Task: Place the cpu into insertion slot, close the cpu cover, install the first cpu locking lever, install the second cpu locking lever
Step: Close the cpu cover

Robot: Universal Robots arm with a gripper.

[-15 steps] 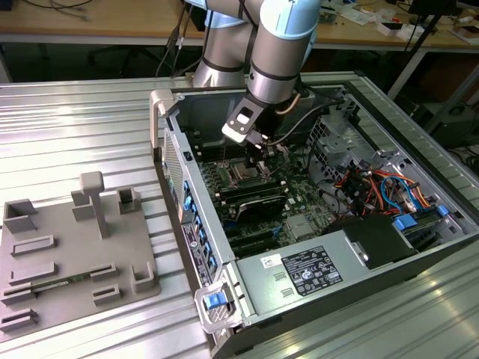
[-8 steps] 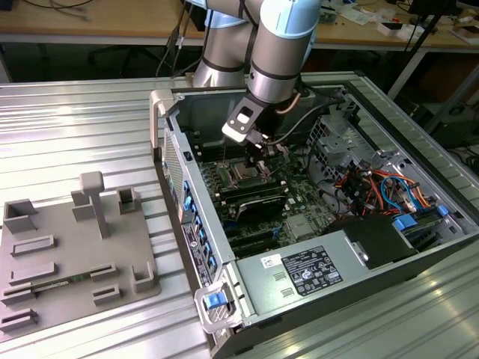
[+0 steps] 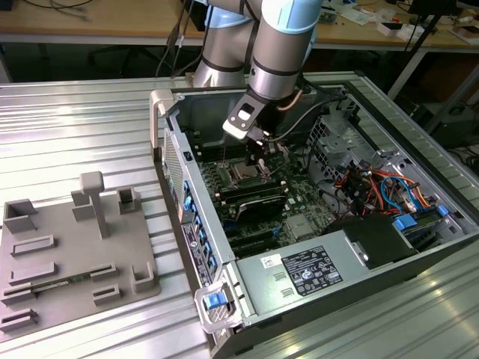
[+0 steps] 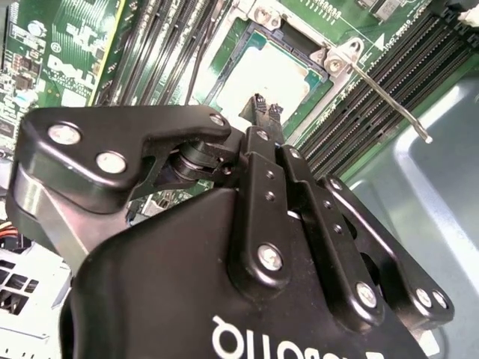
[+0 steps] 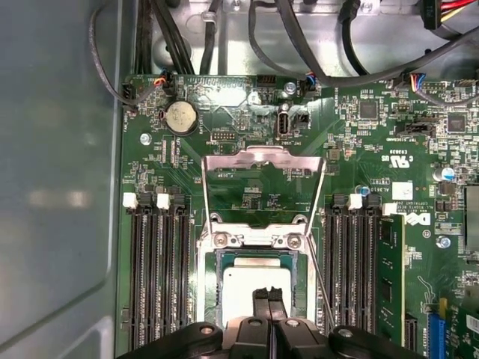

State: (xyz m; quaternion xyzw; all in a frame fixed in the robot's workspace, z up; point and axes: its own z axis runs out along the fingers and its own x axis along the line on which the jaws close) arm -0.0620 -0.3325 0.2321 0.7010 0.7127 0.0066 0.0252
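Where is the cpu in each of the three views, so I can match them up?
Exterior view: cpu mid-motherboard, just below the gripper.
First wrist view: silver square between the memory slots.
Second wrist view: pale square beyond the gripper.
Shared landmark: the gripper, right by the cpu in all three.

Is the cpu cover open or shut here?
Open: the cpu cover stands swung back from the insertion slot, with the cpu bare.
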